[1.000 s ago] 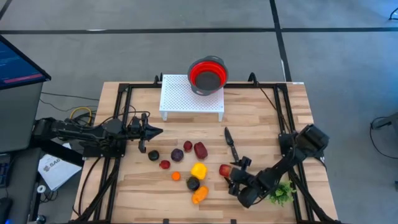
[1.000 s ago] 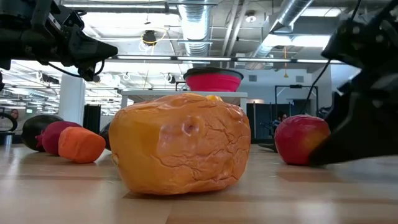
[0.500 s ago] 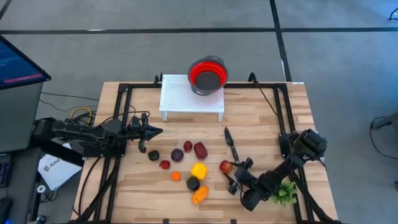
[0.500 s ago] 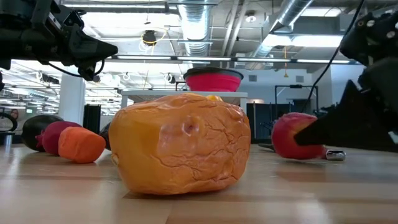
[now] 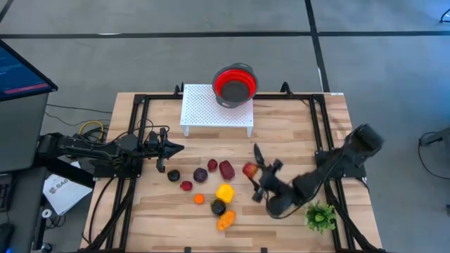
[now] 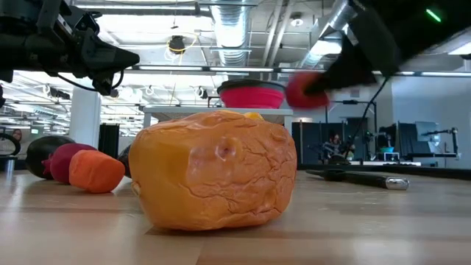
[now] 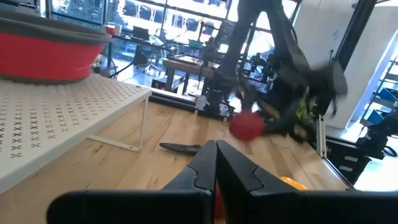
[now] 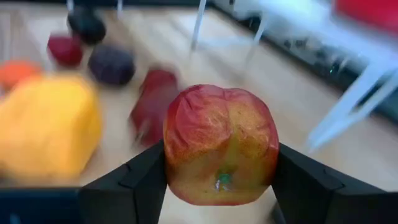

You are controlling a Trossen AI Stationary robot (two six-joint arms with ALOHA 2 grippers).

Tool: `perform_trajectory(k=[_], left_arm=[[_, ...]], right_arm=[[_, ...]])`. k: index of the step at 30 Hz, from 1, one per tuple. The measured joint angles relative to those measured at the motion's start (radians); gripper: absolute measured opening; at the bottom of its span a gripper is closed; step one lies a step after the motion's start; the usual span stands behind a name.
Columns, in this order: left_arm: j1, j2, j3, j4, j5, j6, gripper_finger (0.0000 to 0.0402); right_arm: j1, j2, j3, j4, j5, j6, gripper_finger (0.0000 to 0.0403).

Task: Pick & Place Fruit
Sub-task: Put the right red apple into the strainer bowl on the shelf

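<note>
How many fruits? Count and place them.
10. Apple in the right tool, off the table; nine clustered mid-table: three red, two dark, two orange, one purple, one yellow. More may be hidden.

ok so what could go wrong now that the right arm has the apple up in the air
1. The right claw holds the red apple only by its sides, so a fast swing could shake it loose.
2. The red bowl sits near the edge of the white rack; a clumsy drop could nudge it or bounce out.
3. The black knife lies right under the carry path.
</note>
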Motion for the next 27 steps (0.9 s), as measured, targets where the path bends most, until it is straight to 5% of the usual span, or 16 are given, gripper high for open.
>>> perform_trajectory(k=[5,11,19,27], left_arm=[[0.0,0.0,0.0,0.004,0.003,0.0,0.0004],[0.0,0.0,0.0,0.004,0.003,0.001,0.0004],[0.0,0.0,0.0,0.004,0.003,0.085,0.0004],[0.0,0.0,0.0,0.006,-0.001,0.111,0.0004]], right_arm=[[-0.219,-0.245,0.062,0.058,-0.257,-0.412,0.0236],[-0.568,-0.323,0.314,-0.049,-0.619,-0.576,0.0236],[-0.976,-0.012,0.873,-0.576,-0.973,-0.612,0.0236],[-1.166,0.403,1.438,-1.033,-1.105,-0.681,0.0239]])
